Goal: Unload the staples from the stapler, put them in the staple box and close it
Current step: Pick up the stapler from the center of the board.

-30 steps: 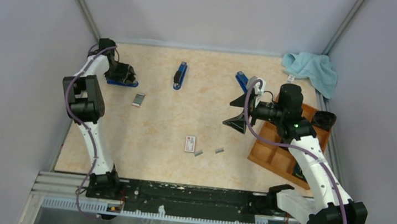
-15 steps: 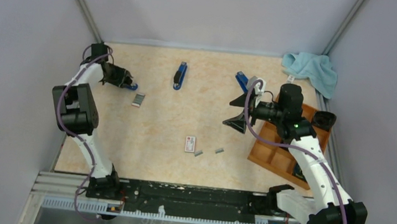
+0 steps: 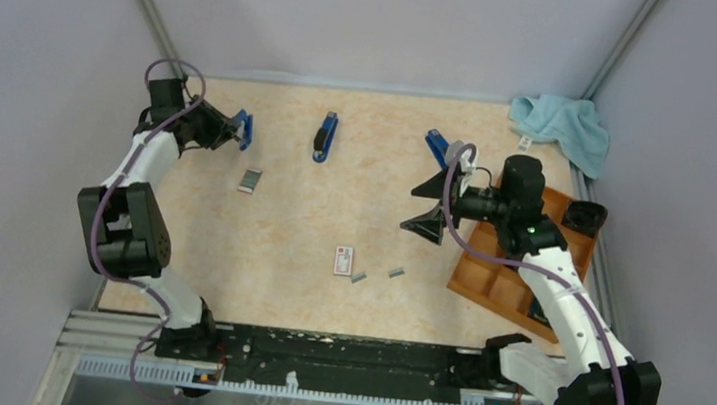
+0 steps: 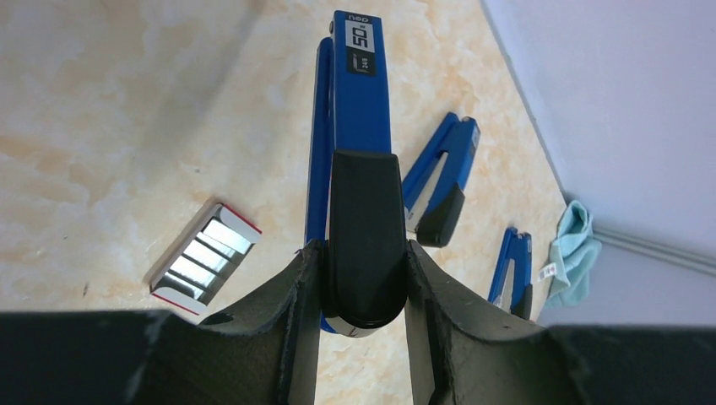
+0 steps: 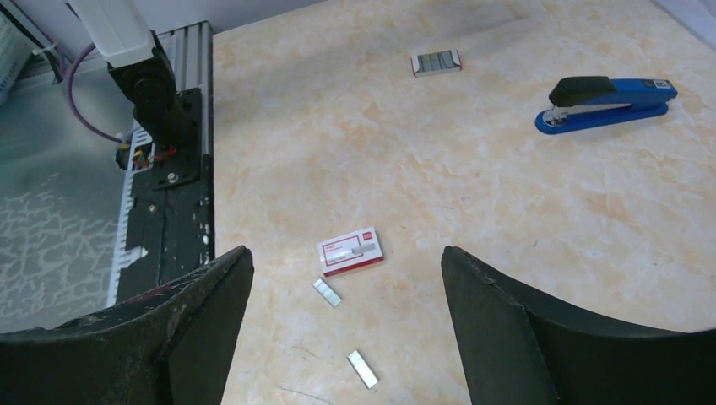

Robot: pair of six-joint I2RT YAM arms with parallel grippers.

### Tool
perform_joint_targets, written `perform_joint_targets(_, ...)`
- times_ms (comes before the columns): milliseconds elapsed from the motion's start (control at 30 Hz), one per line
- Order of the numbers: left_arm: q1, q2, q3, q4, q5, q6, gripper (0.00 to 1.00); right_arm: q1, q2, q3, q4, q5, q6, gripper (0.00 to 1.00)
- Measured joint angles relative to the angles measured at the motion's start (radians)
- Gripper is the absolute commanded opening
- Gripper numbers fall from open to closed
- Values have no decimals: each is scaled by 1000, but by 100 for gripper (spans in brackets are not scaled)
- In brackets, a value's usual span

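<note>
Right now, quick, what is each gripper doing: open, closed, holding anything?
Left gripper: closed on the blue stapler.
Right gripper: open, holding nothing.

A blue cloth [image 3: 564,124] lies at the counter's [image 3: 335,200] far right corner near a wooden tray [image 3: 489,279], with a white box [image 3: 343,260] mid-counter.

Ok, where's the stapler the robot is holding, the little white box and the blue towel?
held stapler [image 4: 361,101], left wrist view, its blue top arm.
white box [image 5: 350,251], right wrist view, middle of its top.
blue towel [image 3: 564,124], top view, middle of the cloth.
</note>
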Motion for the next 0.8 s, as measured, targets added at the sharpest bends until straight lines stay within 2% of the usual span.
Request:
perform_joint_targets(233, -18, -42, -57, 80, 110, 36, 0, 1, 14, -14, 55, -20, 50, 83)
perform_joint_targets(367, -55, -90, -120, 107, 145, 44, 0, 1, 23, -68, 172, -32, 143, 83)
perform_joint_targets(433, -76, -144, -175, 119, 161, 43, 0, 1, 28, -118, 277, -37, 227, 85)
perform_joint_targets(500, -98, -207, -234, 135, 174, 40, 0, 2, 47, -216, 492, -37, 400, 88)
perform_joint_targets(667, -177, -358, -350, 164, 183, 30, 0, 19, 130, -364, 862, -3, 678, 94)
perform_joint_targets(800, -258, -454, -421, 200, 179, -11, 0, 81, 209, -419, 1056, 87, 832, 98)
